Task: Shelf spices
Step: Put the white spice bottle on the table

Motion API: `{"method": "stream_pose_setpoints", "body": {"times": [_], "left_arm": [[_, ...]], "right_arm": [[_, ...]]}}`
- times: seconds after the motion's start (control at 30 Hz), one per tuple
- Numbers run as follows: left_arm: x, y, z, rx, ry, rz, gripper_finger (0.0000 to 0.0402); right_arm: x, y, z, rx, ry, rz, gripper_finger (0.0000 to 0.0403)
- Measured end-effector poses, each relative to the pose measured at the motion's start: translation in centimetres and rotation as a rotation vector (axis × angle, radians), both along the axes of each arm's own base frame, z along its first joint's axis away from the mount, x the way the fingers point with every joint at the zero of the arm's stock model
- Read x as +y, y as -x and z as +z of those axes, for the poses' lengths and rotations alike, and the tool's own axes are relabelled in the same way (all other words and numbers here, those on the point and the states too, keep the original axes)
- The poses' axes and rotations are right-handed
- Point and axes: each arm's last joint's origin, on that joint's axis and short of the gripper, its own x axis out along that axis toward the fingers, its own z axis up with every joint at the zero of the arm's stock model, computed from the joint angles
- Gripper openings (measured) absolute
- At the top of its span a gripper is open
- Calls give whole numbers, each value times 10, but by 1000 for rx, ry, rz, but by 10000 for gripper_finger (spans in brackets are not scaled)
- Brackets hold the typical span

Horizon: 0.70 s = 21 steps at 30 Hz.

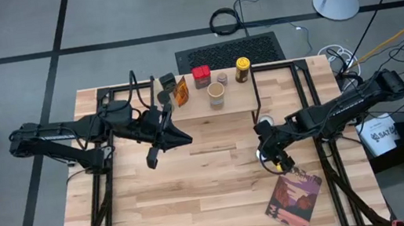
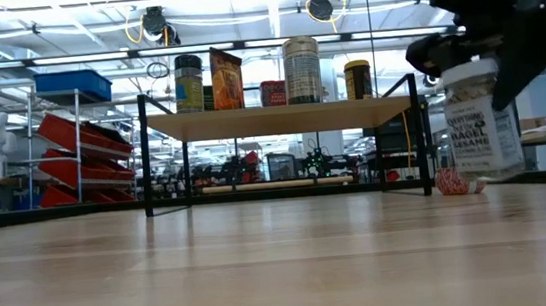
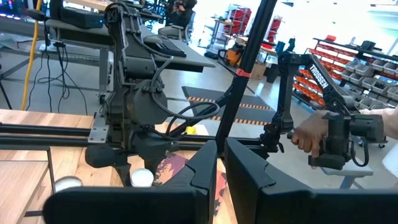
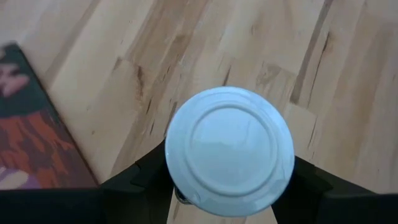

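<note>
A: From overhead, the right gripper (image 1: 270, 149) sits near the table's (image 1: 198, 200) right side, with the picture-covered book (image 1: 294, 202) just beyond it toward the near edge. What it carries is hard to read from up there.

B: The table-level camera settles that. The right gripper (image 2: 475, 58) has its fingers closed around the top of a white-lidded jar (image 2: 478, 118) labelled as bagel sesame seasoning, and the jar's base hangs clear above the wood. A small red-and-white thing (image 2: 457, 182) lies on the table just beside and below it.

A: Its own wrist camera shows only the jar's round white lid (image 4: 229, 151), a dark finger (image 4: 140, 180) at each side, and a corner of the book (image 4: 34, 140).

B: And the shelf (image 1: 191, 100)?

A: Well apart from that gripper, at the far edge. Overhead I see several spices on its plank, among them a red-topped tin (image 1: 201, 76) and a yellow-topped jar (image 1: 242, 69).

B: The left gripper (image 1: 152, 159) hangs off the shelf's left end, fingers (image 3: 199, 177) nearly together, holding nothing. Its camera alone catches a person's hand (image 3: 309, 134) on another arm beyond the table.
</note>
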Motion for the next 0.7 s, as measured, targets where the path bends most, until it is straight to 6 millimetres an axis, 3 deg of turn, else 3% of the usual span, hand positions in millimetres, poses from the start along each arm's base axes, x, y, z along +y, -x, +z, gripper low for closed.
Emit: {"method": "stream_pose_setpoints", "body": {"times": [0.7], "left_arm": [[0, 0, 0, -1, -1, 0, 41]], "right_arm": [[-2, 7, -16, 41, 10, -6, 209]]}}
